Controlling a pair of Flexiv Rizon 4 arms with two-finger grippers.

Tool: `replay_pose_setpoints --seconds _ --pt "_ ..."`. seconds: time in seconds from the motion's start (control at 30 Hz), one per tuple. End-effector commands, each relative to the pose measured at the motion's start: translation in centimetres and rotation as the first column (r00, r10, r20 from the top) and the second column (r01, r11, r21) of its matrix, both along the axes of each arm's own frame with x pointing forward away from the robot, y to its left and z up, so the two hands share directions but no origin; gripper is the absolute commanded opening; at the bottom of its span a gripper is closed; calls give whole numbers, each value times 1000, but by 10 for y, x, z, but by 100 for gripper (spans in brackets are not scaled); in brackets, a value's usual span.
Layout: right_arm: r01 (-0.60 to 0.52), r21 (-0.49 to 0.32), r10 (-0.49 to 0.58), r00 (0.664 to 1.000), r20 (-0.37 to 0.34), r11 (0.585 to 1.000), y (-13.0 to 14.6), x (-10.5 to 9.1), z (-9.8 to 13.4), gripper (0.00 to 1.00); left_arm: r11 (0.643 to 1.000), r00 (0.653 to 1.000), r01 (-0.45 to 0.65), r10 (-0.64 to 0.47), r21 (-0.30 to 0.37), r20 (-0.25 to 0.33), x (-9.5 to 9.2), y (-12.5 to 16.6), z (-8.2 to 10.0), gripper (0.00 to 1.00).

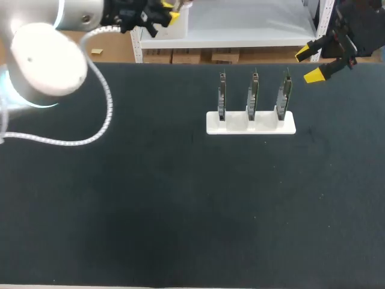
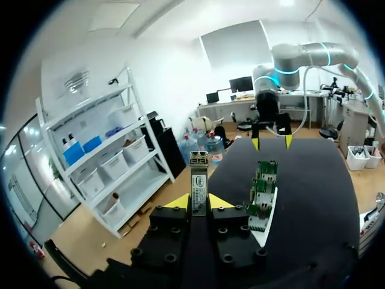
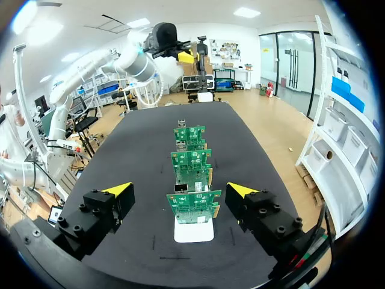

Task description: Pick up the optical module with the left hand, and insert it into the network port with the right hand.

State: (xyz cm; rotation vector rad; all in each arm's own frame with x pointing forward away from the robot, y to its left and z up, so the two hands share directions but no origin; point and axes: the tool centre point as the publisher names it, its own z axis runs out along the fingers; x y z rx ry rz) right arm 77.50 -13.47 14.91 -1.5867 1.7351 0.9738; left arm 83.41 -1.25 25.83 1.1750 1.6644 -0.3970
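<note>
Nearest us is open black worktop [image 1: 150,211]. Then comes the white holder [image 1: 210,123], sitting right of centre with three circuit boards [image 1: 253,96] standing upright in its slots, in a tidy row and spaced apart. From above they read as thin dark edges. The right wrist view looks straight down the row and shows their green faces, with the nearest board just ahead of the fingers.

Past the holder's right end, above the worktop's far edge, hangs the right gripper [image 1: 308,64]. Its jaws are spread wide, with nothing between them and touching nothing.

Over beyond the far edge, a little left of centre, is the left gripper [image 2: 199,203], and there's the optical module [image 2: 198,180]! The head view barely gives it away, but the left wrist view has it plain. It's a slim metal stick standing upright, pinched between the two yellow tips. The jaws are drawn narrow on its lower part and its top end pokes well clear. It's up in the air, well apart from the boards.
</note>
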Motion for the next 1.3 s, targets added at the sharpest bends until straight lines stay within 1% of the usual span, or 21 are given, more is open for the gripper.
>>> replay_pose_setpoints --seconds 0.03,0.17,0.2,0.23,0.33,0.4,0.43,0.57,0.67,0.77,0.8,1.2,1.3 --pt "3 -1 -3 1000 2 1000 0 -1 0 100 976 989 142 -133 -165 64 20 -31 -2 0" --pt "3 -1 -3 1000 2 1000 0 -1 0 100 961 979 204 -196 -188 62 19 -61 -3 0" --pt "3 -1 -3 1000 2 1000 0 -1 0 100 956 976 215 -207 -198 60 19 -67 -4 0" --pt "3 -1 -3 1000 2 1000 0 -1 0 100 948 974 227 -220 -221 55 18 -73 -5 0" --pt "3 -1 -3 1000 2 1000 0 -1 0 100 931 963 268 -263 -248 54 13 -93 -8 0" --pt "3 -1 -3 1000 2 1000 0 -1 0 100 920 955 297 -291 -254 62 10 -105 -9 0" --pt "3 -1 -3 1000 2 1000 0 -1 0 100 913 951 307 -303 -266 59 8 -110 -9 0" --pt "3 -1 -3 1000 2 1000 0 -1 0 100 889 932 362 -354 -280 79 -2 -131 -8 0" --pt "3 -1 -3 1000 2 1000 0 -1 0 100 865 915 401 -394 -301 87 -11 -145 -10 0" --pt "3 -1 -3 1000 2 1000 0 -1 0 100 844 903 426 -420 -326 92 -17 -156 -13 0" --pt "3 -1 -3 1000 2 1000 0 -1 0 100 844 903 426 -420 -326 91 -19 -158 -13 0" --pt "3 -1 -3 1000 2 1000 0 -1 0 100 787 862 493 -499 -372 86 -39 -194 -22 0" --pt "3 -1 -3 1000 2 1000 0 -1 0 100 775 851 510 -518 -373 87 -45 -202 -25 0"
